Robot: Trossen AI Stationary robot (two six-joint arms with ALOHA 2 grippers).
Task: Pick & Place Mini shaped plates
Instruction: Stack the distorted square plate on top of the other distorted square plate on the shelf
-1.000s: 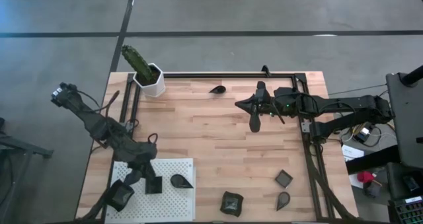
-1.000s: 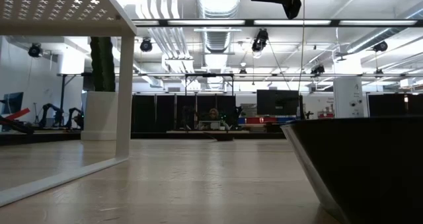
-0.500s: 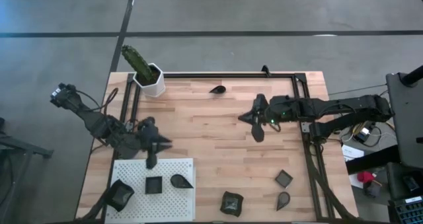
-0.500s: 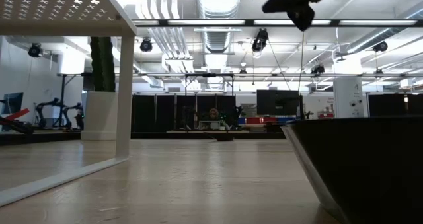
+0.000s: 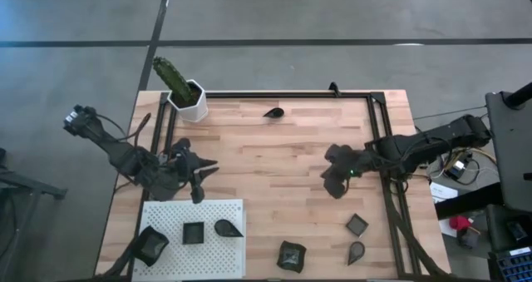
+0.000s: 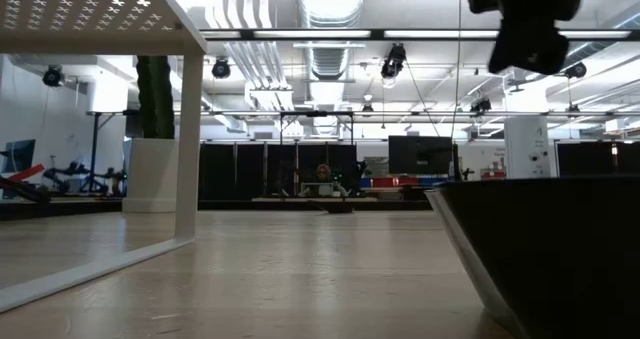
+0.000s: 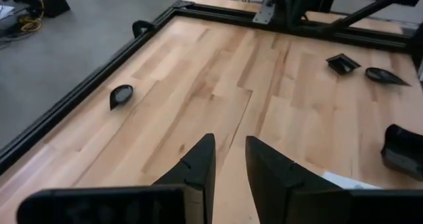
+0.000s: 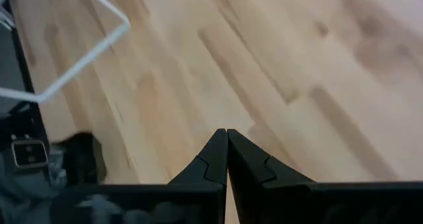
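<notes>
Room beyond table: low view; plates [image 5: 194,232]: high view.

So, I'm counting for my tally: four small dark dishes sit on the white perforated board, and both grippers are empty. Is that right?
Not quite. The high view shows three small dark dishes on the white perforated board: a wavy-edged one, a square one and a teardrop-shaped one. The rest holds: the left gripper and the right gripper are both empty.
</notes>
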